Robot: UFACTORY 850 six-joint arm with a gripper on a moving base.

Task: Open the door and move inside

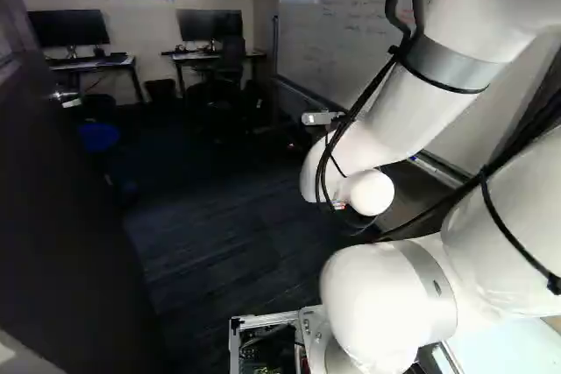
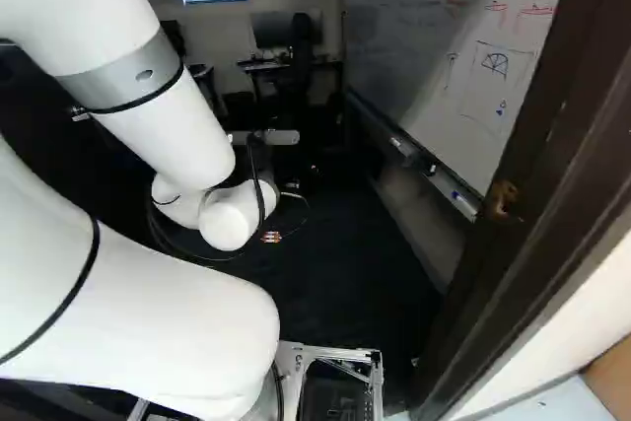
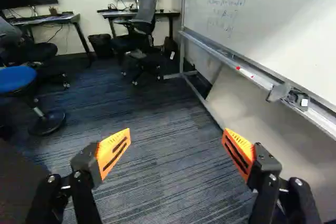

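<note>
The dark door (image 1: pixel 61 208) stands open along the left of the left base view, its metal handle (image 1: pixel 66 96) near the far edge. At the right of the right base view rises the brown door frame (image 2: pixel 537 175), with a strike plate (image 2: pixel 504 198) on it. The arm reaches ahead between door and frame; its wrist hides the gripper's fingers in both base views. In the wrist view the gripper (image 3: pixel 176 134) is open, orange pads wide apart, nothing between them. A dark surface, apparently part of the door, shows low beside one finger.
Ahead lies dark carpet (image 3: pixel 157 103). A whiteboard (image 2: pixel 444 56) on a metal stand runs along the right side, its tray (image 3: pixel 252 74) jutting out. Desks (image 1: pixel 88 63) with monitors, an office chair (image 3: pixel 144 24), a bin (image 3: pixel 101 44) and a blue stool (image 3: pixel 18 78) stand farther inside.
</note>
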